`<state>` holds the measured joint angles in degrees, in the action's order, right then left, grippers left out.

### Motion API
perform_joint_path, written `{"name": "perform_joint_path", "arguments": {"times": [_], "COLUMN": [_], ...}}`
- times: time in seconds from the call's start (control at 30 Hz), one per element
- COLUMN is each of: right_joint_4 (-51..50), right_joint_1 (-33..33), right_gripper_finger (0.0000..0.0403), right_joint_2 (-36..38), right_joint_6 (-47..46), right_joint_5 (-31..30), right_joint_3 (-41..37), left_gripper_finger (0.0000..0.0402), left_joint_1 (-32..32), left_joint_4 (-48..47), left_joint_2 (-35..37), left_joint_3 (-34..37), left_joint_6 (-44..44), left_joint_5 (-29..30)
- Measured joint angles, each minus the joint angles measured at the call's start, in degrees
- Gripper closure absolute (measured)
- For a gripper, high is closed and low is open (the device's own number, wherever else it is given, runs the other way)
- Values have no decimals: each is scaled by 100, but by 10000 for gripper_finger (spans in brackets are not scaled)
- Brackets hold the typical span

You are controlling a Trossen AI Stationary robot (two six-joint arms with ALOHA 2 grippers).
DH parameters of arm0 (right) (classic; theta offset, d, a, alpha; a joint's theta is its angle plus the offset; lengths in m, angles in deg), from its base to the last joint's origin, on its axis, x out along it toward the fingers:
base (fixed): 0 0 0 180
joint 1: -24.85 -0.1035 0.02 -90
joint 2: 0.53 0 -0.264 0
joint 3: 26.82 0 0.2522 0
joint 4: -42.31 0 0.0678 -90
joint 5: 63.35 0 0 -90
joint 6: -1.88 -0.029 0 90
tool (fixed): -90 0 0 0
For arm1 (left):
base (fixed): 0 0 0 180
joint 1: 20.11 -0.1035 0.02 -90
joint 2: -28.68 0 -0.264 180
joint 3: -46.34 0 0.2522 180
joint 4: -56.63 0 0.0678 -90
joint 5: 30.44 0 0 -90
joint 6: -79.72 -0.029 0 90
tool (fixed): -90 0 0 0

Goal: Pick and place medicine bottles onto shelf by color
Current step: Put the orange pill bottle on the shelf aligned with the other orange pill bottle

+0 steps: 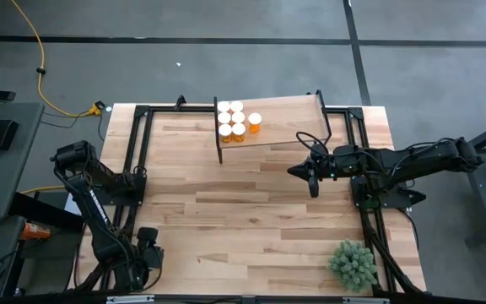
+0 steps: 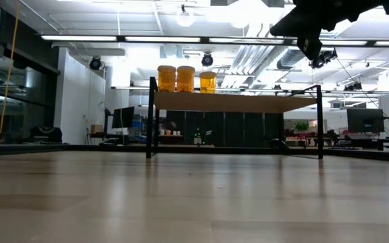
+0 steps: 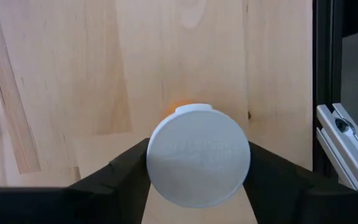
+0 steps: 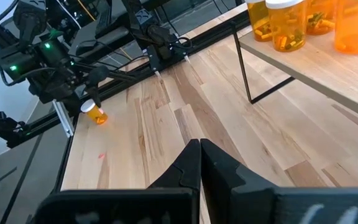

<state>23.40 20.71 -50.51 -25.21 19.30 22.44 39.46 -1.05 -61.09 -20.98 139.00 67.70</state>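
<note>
- One butcher-block tabletop [image 1: 251,211] carries everything, ringed by a black frame.
- One shelf [image 1: 281,122], a light-wood board on thin black legs, stands at the far middle of the tabletop.
- Two dark arms. The left arm [image 1: 91,203] is folded down along the tabletop's left edge, its wrist low at the near left corner. The right arm [image 1: 395,165] reaches in from the right edge, stretched nearly level towards the middle, well above the tabletop and just in front of the shelf.
- One small green plant [image 1: 353,263] sits at the near right corner.
- Seven medicine bottles [image 1: 231,118] stand upright on the left end of the shelf: six in a tight cluster of two columns, touching or nearly so, and one [image 1: 255,122] just beside them to the right.
- One more bottle [image 3: 197,163] stands upright on the tabletop near the left edge, white cap towards the left wrist camera, a sliver of orange body showing behind it.
- The left gripper [image 3: 197,180] is low over that upright bottle, its fingers [image 3: 126,171] part-way apart and flanking the cap on both sides; whether they press it I cannot tell.
- The right gripper [image 4: 199,163] holds nothing, its fingers pressed together, pointing nearly level, towards the left across the tabletop.
</note>
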Motion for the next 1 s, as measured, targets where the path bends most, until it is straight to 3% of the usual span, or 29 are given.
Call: {"name": "perform_joint_path", "arguments": {"times": [0.33,0.63,0.8,1.0], "right_joint_4": [17,470,484,481], "right_joint_1": [0,0,0,2], "right_gripper_finger": [403,403,402,384], "right_joint_2": [0,1,2,-106], "right_joint_6": [-9,8,42,55], "right_joint_5": [-4,-4,-4,-4], "right_joint_3": [0,2,2,11], "left_gripper_finger": [192,192,192,192], "left_joint_1": [-785,-3074,-4242,-4879], "left_joint_4": [-594,-693,-141,759], "left_joint_2": [675,1892,1845,1285], "left_joint_3": [2,-218,-462,-553], "left_joint_6": [-701,-2385,-3602,-4488], "left_joint_5": [-11,50,-23,-288]}}
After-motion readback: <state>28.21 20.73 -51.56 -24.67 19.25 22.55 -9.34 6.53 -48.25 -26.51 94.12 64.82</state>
